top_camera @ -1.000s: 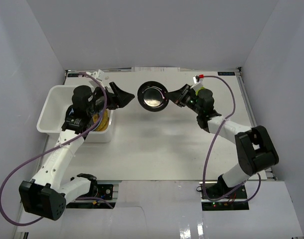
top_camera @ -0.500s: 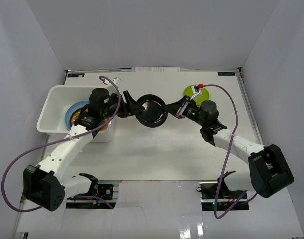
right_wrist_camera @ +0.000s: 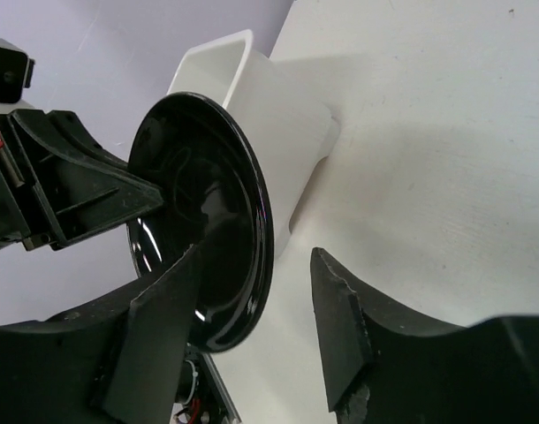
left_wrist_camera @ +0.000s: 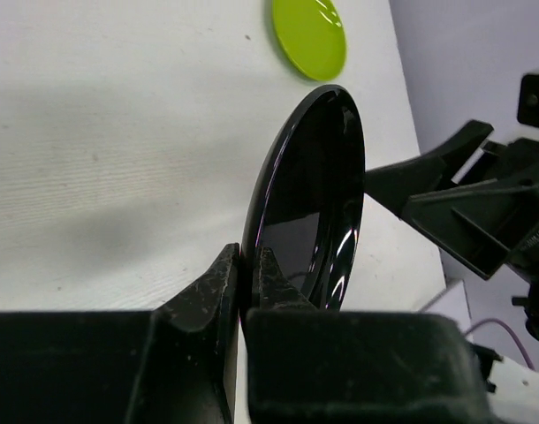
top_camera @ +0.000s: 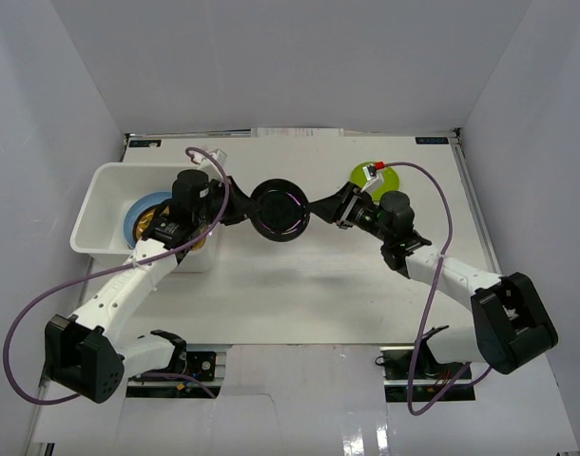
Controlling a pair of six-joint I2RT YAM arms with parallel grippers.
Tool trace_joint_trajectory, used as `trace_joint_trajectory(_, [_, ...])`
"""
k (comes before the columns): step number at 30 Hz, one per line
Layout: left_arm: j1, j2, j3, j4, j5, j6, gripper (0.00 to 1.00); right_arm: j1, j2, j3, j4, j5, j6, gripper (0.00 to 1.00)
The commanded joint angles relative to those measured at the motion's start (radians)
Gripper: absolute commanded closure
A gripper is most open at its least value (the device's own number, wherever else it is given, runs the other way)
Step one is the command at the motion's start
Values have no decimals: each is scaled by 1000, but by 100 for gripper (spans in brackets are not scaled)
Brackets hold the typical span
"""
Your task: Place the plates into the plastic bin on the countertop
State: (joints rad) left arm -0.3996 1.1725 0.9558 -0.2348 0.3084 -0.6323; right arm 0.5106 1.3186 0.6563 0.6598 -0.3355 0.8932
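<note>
Handoff in mid-air, I judge: left tool (left_wrist_camera: 248,265) clamped on the glossy black plate (top_camera: 279,209), right tool (right_wrist_camera: 256,265) apart around its far rim. Plastic bin (top_camera: 92,204) holds a light blue plate (top_camera: 141,211) and a yellow-brown plate (top_camera: 168,230); lime green plate (top_camera: 372,177) waits on the desk (top_camera: 299,285).

**Layout, tabletop**

The central plate (top_camera: 279,210) is positioned over the countertop (top_camera: 299,285), between the left gripper (top_camera: 244,209) and the right gripper (top_camera: 320,211). The bin (top_camera: 92,204) is set at left, with stacked plates (top_camera: 143,214) in it. A lone plate (top_camera: 361,179) is set behind the right gripper.
</note>
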Motion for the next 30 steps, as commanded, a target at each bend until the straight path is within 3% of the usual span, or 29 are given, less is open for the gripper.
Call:
trace_joint_trajectory(1, [4,-45,72,-46,-174,22,100,-23,17,12,9,12,-39,40])
trace_joint_trajectory(6, [114,-127,103,-89,-368,-3,99,-133,44,-18,3,1,-54,39])
trace_joint_trajectory(10, [377,-206,40,-77,-385,-43,97,-254,90,-9,-57,15,-92,36])
trace_joint_trajectory(16, [599,-215,-43,-46,-385,-83,96,-426,185,61,-140,98,-155,26])
trace_joint_trajectory(21, [683,-140,-92,-12,-371,-110,96,-498,319,138,-216,239,-204,25])
trace_joint_trajectory(27, [708,-8,-89,14,-339,-121,90,-529,505,321,-268,302,-221,33])
trace_joint_trajectory(30, [719,26,-89,12,-335,-112,74,-529,580,400,-315,380,-249,36])
